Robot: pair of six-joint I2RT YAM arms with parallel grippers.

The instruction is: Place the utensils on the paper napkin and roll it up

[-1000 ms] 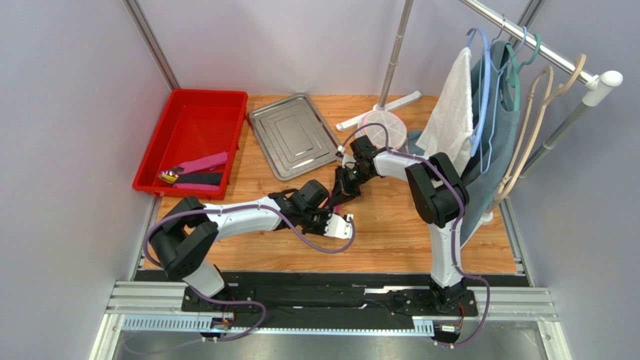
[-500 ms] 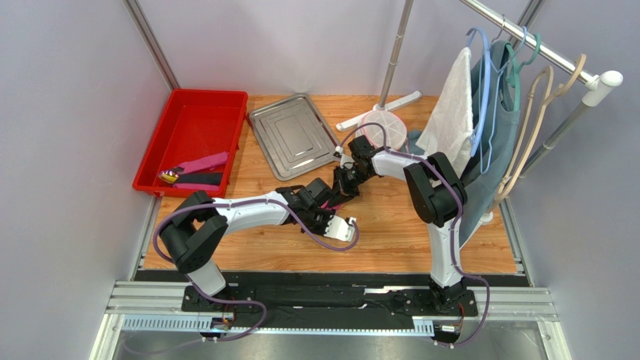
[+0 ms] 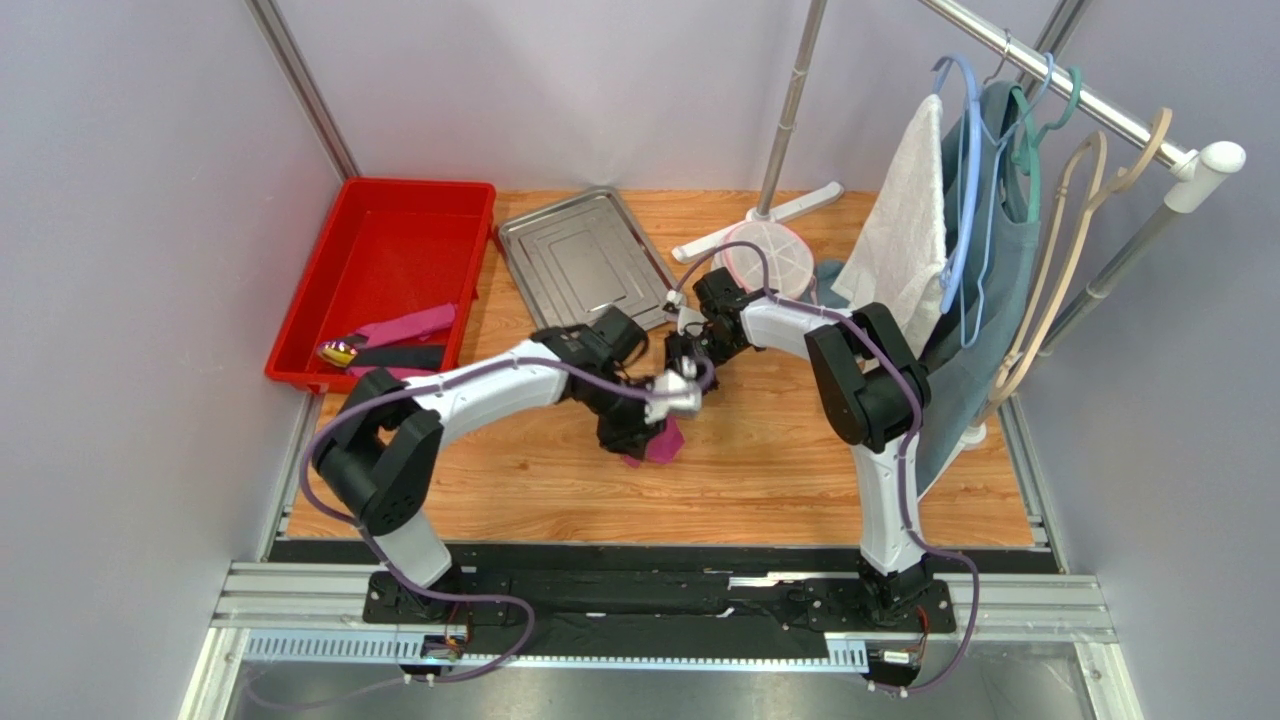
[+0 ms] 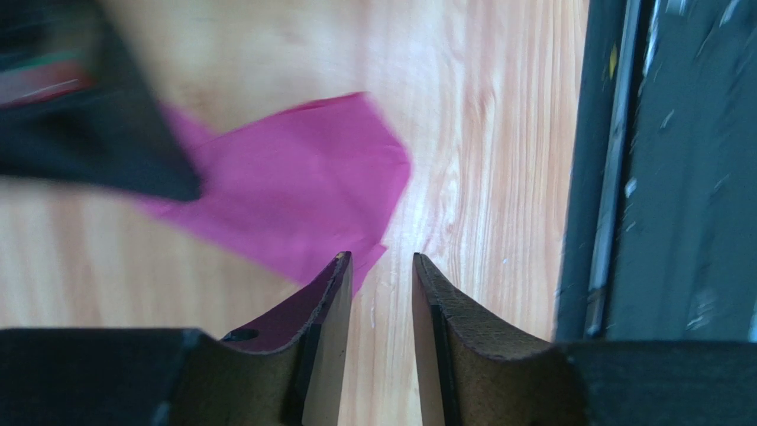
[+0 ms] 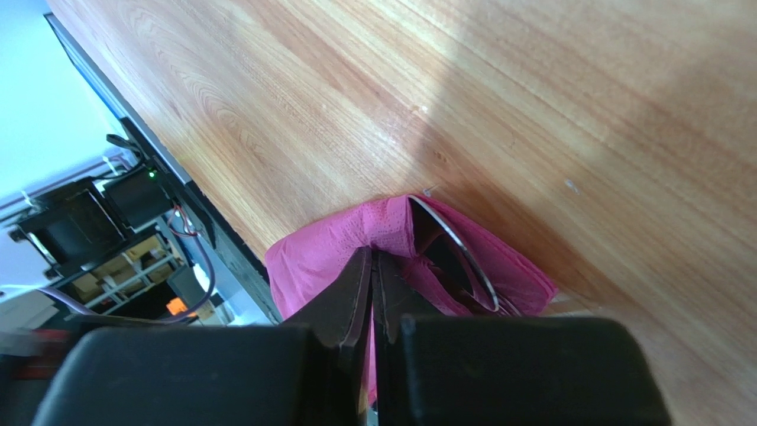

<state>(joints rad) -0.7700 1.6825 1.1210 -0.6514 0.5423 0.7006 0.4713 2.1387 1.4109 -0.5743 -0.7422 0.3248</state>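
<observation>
Leftmost, at the far left of the wooden table (image 3: 781,450), sits a red bin (image 3: 376,225), with a steel tray (image 3: 583,267) to its right. Near the table's middle, the left gripper (image 4: 379,293) hovers with its jaws slightly apart and only bare wood between them, one finger overlapping the edge of the crumpled magenta paper napkin (image 4: 293,195). Just right of it, the right gripper (image 5: 371,266) has its jaws closed, pinching a fold of that napkin, with a silver utensil (image 5: 458,253) wrapped inside. At far right stands a clothes rack (image 3: 1052,90).
</observation>
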